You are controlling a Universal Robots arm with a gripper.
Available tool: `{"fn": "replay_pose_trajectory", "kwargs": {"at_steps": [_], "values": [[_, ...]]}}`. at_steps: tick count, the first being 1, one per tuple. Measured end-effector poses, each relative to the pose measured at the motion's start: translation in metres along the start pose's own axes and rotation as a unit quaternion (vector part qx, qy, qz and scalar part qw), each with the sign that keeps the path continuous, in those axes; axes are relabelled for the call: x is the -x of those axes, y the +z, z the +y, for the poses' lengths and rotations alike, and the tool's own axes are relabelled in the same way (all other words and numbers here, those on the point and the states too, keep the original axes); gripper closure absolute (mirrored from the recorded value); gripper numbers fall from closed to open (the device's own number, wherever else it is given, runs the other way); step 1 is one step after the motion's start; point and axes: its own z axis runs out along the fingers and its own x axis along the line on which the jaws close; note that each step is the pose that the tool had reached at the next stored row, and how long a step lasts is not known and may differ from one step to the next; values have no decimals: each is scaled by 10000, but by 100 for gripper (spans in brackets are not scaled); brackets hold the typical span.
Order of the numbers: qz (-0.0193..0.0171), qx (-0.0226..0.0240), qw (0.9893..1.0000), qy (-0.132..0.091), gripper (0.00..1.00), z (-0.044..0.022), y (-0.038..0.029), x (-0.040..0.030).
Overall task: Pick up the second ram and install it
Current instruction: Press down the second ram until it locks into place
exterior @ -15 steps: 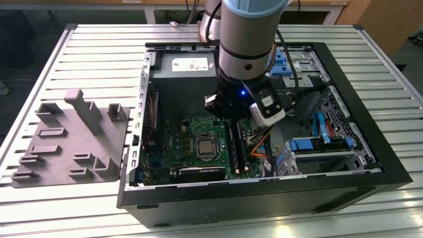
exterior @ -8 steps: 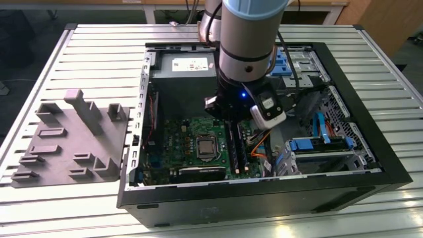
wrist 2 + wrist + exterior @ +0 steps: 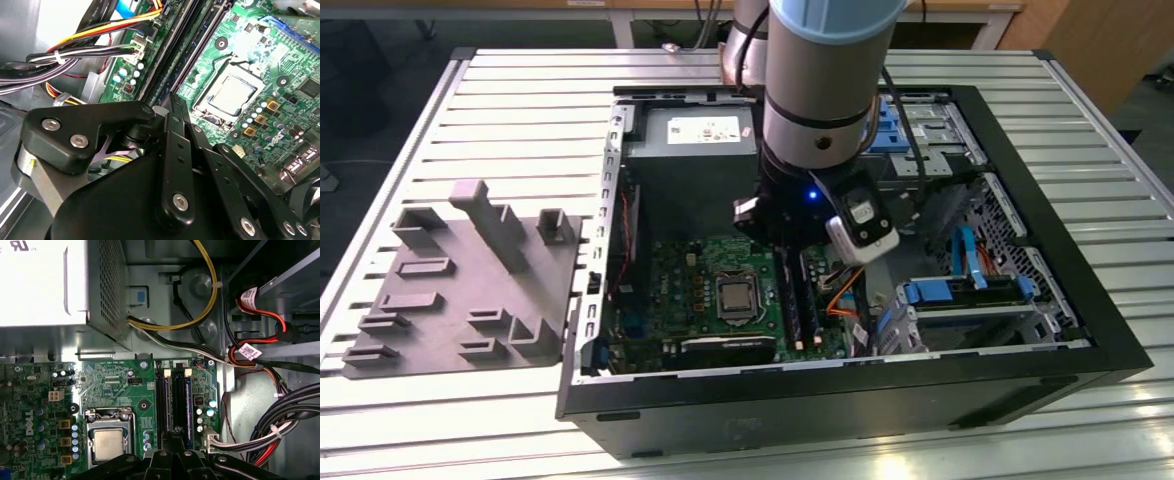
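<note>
1. Exterior view: the open computer case (image 3: 1067, 250) lies on the ribbed metal bench (image 3: 520, 110). Its black walls close round the arm (image 3: 827, 90) on every side, and the arm comes down into it from above.
2. At the exterior view's left, a grey moulded fixture (image 3: 467, 280) with upright posts lies on the bench outside the case, well apart from the arm.
3. Inside the case there is little room. The silver power supply (image 3: 40, 285), with its perforated side, stands at one end of the green motherboard (image 3: 115, 375). At the other side of the memory slots run bundles of yellow, red, black and white cables (image 3: 240, 435).
4. In both wrist views the black, bolted end effector (image 3: 175, 437) (image 3: 162, 107) sits low over the motherboard, right at the long black memory slots (image 3: 166, 405).
5. The second ram (image 3: 189, 405), a slim dark board with a bluish edge, stands on its edge in a slot with a cream latch at the end. It is just beside the tip of the end effector. I cannot tell whether it is touched or fully seated.
6. The end effector is closed.
7. The square, shiny metal processor socket (image 3: 107, 445) lies near the slots, on the power supply side.
</note>
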Motion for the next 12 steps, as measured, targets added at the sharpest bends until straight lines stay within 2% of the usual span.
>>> {"fn": "replay_pose_trajectory", "kwargs": {"at_steps": [12], "values": [[0,0,10000,0,89,-47,0,5]]}}
